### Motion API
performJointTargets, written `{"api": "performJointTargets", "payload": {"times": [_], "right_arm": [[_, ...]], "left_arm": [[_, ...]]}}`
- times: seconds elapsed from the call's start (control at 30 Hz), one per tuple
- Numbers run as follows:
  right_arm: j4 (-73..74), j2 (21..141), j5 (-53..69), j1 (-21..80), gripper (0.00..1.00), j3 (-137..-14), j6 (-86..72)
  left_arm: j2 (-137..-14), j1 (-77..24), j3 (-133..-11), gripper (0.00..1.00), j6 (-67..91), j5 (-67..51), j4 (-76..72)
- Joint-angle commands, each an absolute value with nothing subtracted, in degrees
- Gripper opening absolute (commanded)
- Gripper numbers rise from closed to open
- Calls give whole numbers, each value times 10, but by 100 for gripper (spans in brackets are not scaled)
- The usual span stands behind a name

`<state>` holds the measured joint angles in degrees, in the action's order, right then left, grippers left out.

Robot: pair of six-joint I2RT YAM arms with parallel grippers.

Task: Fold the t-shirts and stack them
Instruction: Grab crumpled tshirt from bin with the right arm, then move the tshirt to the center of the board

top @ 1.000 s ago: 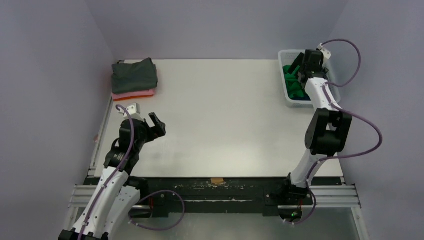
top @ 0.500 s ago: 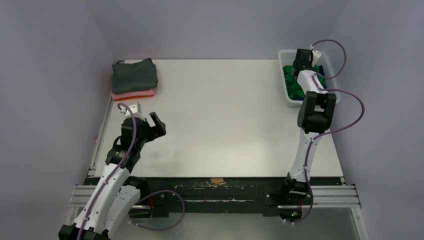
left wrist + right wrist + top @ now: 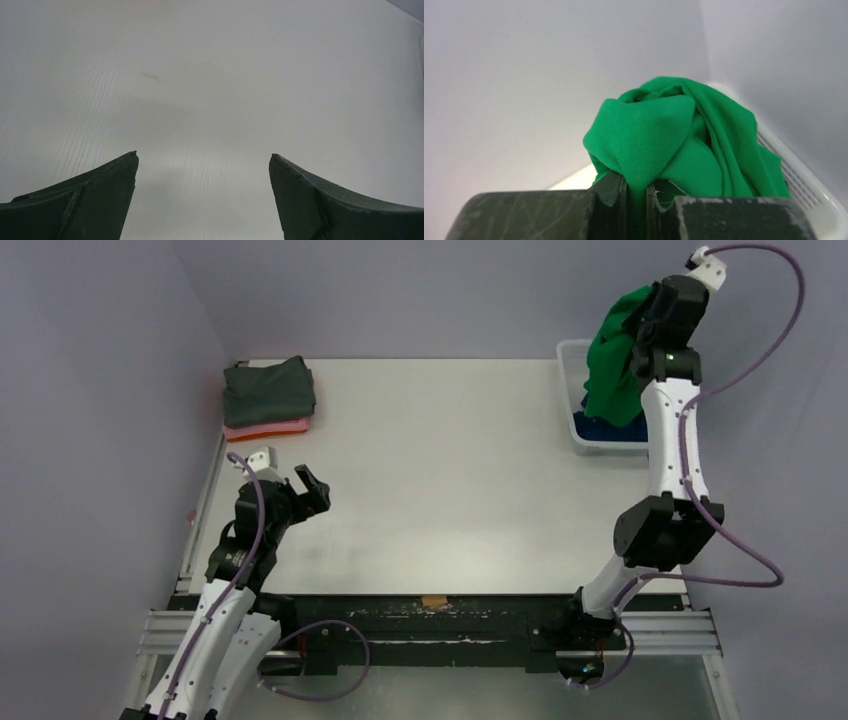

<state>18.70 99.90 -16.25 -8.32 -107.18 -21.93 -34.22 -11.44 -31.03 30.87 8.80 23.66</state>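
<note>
Above the white worktop, right fingers pinched the bright green cotton t-shirt, dangling straight below; left fingers gaped empty.

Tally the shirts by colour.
green shirt: 1
blue shirt: 1
grey shirt: 1
pink shirt: 1
orange-red shirt: 1
Total: 5 in view
</note>
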Motion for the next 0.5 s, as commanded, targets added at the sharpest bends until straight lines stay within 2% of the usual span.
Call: {"api": "performJointTargets", "payload": {"times": [0.0, 0.1, 0.23, 0.37, 0.47], "right_arm": [[251, 943, 27, -66, 0, -1184, -226], [289, 917, 124, -22, 0, -1230, -231], [292, 877, 194, 110, 0, -1233, -198], [252, 855, 335, 176, 0, -1189, -227], [244, 830, 336, 206, 0, -1110, -210]], "left_arm": [[-314, -118, -306, 100, 314, 64, 227], [-301, -118, -310, 100, 316, 43, 229], [-287, -118, -315, 100, 362, 26, 244], [-271, -118, -315, 100, 390, -17, 259], [-246, -118, -318, 100, 406, -9, 294]]}}
